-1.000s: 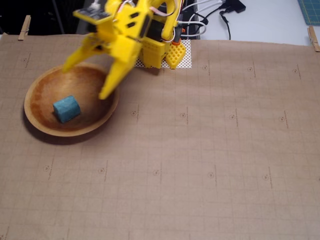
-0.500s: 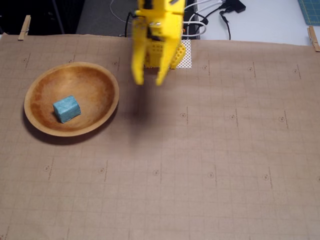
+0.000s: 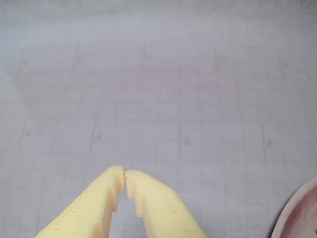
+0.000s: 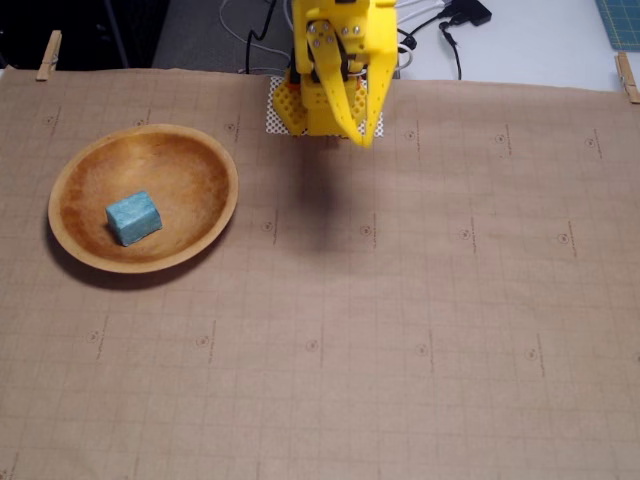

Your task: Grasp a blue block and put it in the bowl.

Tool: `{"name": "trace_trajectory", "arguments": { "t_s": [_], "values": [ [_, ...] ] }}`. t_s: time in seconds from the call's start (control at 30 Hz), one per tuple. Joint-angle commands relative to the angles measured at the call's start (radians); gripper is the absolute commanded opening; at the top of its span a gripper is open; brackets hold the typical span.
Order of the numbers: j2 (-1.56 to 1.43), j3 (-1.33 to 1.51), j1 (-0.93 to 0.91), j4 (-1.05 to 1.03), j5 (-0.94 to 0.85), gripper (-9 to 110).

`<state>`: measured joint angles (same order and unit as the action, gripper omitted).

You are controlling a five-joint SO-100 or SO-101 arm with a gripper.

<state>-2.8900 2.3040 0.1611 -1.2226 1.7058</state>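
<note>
I've got the block (image 4: 133,218) sitting inside the bowl (image 4: 205,160) in the fixed view, resting on the bowl's floor a little left of centre and toward the near side, one corner turned toward the camera. Light blue against the orange-brown wood, easy to see. The bowl sits on the left part of the paper mat (image 4: 450,330), flat, with its shadow falling along the near rim.

My arm (image 4: 335,60) is up at the far edge of the mat, well apart from the bowl, standing over its checkered base plate (image 4: 280,118). The gripper (image 4: 362,135) hangs in front of the base with its tip pointing down toward the mat, holding nothing. A dark shadow lies on the paper just below it.

On the wrist view I can see the gripper (image 3: 125,174) coming in from the bottom edge, and the two yellow fingertips (image 3: 113,177) meet at the tip, so the jaws are closed on empty air, with only a thin slit showing further back between the fingers. Beyond them there's just gridded paper. A sliver of the bowl's rim (image 3: 297,208) shows in the bottom right corner of that view; I can't make out the block there.

Cables (image 4: 430,25) trail off behind the arm, and wooden clips (image 4: 48,55) pin the mat's far corners.
</note>
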Motion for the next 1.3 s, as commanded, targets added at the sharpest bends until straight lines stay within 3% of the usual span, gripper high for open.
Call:
{"name": "trace_trajectory", "arguments": {
  "t_s": [0.0, 0.23, 0.43, 1.27],
  "values": [
    [-0.043, 0.112, -0.003, 0.077, -0.038, -3],
    [-0.117, 0.405, -0.051, 0.252, -0.067, -3],
    [-0.166, 0.534, -0.12, 0.276, -0.075, -3],
    [-0.462, 0.736, -0.146, 0.12, -0.074, -3]
  ]
}}
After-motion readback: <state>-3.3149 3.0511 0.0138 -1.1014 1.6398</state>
